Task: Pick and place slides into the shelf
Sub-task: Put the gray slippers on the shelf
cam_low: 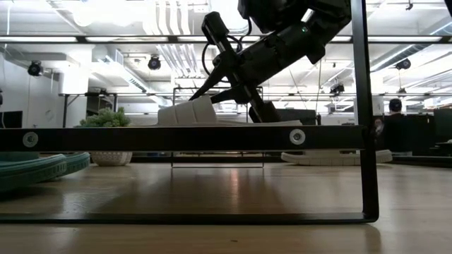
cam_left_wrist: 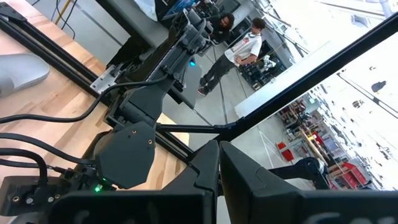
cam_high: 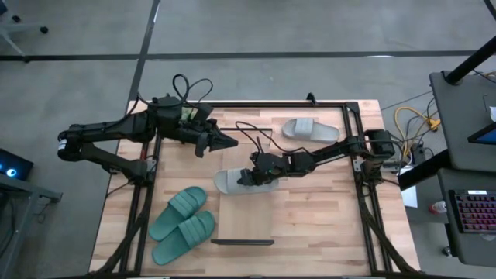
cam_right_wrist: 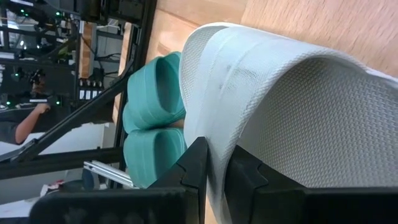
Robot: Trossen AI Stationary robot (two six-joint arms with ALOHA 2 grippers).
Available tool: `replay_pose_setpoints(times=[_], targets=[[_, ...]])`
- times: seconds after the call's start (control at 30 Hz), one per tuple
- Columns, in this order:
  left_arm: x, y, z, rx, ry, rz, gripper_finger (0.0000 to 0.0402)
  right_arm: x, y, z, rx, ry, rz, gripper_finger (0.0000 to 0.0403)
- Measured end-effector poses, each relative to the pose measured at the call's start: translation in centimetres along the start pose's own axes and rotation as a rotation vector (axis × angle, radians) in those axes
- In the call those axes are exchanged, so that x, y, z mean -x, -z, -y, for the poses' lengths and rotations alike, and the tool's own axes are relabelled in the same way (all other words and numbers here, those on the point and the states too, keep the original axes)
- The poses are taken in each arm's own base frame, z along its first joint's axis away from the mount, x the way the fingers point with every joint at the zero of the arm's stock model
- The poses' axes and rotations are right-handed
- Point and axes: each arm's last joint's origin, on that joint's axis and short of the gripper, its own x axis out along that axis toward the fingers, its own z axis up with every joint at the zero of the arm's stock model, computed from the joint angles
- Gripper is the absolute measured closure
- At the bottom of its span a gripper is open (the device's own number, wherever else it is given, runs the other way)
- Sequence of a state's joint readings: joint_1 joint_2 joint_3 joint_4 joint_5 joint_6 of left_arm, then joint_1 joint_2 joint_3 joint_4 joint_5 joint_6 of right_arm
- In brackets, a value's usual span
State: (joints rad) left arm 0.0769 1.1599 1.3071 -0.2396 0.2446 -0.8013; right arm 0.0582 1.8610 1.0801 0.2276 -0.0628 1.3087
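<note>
The right gripper (cam_high: 246, 177) grasps a grey slide (cam_high: 229, 182) by its strap at the left edge of the shelf (cam_high: 246, 211), the slide partly overhanging onto the table (cam_high: 325, 225); the shelf plank toward the near end frame lies bare; the left gripper (cam_high: 229, 143), fingers clenched on nothing, hovers over the shelf's far left part; the second grey slide (cam_high: 310, 129) lies well apart near the far right rail; the teal pair (cam_high: 183, 225) sits side by side left of the shelf, near the table's left edge; the right wrist view alone shows the strap (cam_right_wrist: 217, 112) pinched between the fingers (cam_right_wrist: 193, 168); the low view shows the slide raised at plank level, its toe hidden behind the black bar (cam_low: 183, 137); the teal slides are cut off there.
</note>
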Motion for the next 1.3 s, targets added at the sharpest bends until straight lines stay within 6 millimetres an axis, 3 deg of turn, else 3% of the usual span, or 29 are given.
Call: replay_pose_setpoints(times=[0.53, 1.0, 1.3], targets=[[0.0, 0.01, 0.0, -0.001, -0.001, -0.001, 0.0402, 0.01, 0.04, 0.09, 0.007, 0.009, -0.008, 0.0362], [0.0, 0.02, -0.01, 0.0, -0.001, -0.001, 0.0402, 0.01, 0.07, 0.13, -0.001, 0.01, -0.02, 0.0254], [0.0, 0.01, 0.0, -0.001, -0.001, 0.0, 0.0402, 0.29, 0.08, -0.15, 0.0, -0.004, -0.04, 0.0226]])
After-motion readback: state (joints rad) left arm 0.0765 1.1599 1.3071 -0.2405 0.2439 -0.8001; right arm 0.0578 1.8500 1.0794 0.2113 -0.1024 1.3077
